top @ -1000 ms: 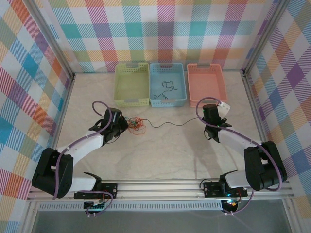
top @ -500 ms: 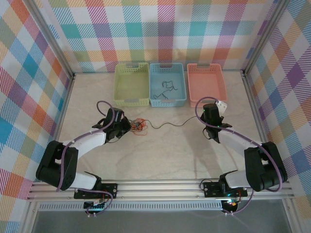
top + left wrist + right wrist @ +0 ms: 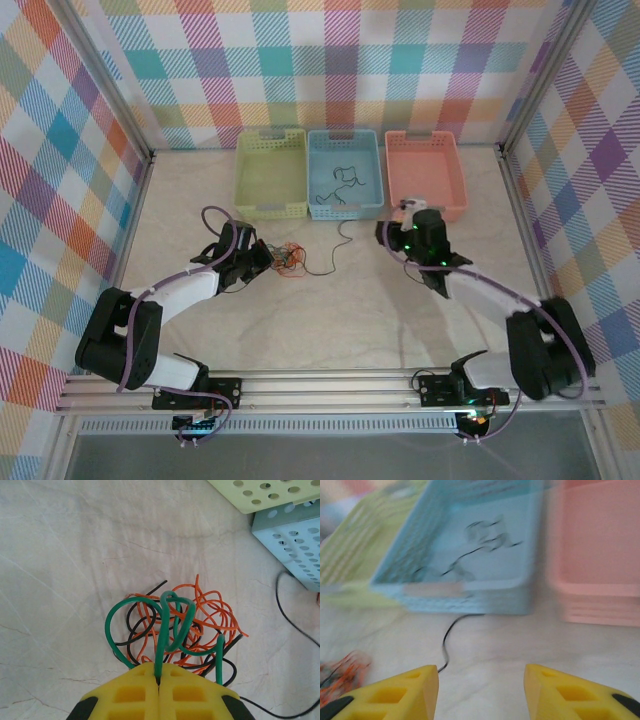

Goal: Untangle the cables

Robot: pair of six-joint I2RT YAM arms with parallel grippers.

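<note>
**One strand binned, the knot yet to crack**

The left gripper (image 3: pixel 159 674) was clamped tight, its yellow pads pressed together on a green wire (image 3: pixel 165 625) that looped up out of the bunch of cables (image 3: pixel 186 625). And what a knot that was: orange and black strands curled through each other on the table (image 3: pixel 330 320), left of centre, just near of the green basket (image 3: pixel 270 211) and the blue basket (image 3: pixel 345 211).

Over on the right, the right gripper (image 3: pixel 481 680) stood with its jaws apart and nothing between them. It was aimed low at the near wall of the blue basket, with the pink basket (image 3: pixel 440 140) to its right. A loose black wire (image 3: pixel 445 640) ran from just beside its left finger toward that basket wall. The wrist view was too blurred to say whether the two touched. From above, the same black wire (image 3: pixel 335 250) trailed back left to the bunch, so by the look of it one end was not yet free of the tangle.

The score so far? One black strand (image 3: pixel 340 185) lay curled in the blue basket, while the green and pink baskets showed nothing I could make out. Most of the job looked to be ahead, with the trailing black wire, the green one and all that orange left to work loose.
</note>
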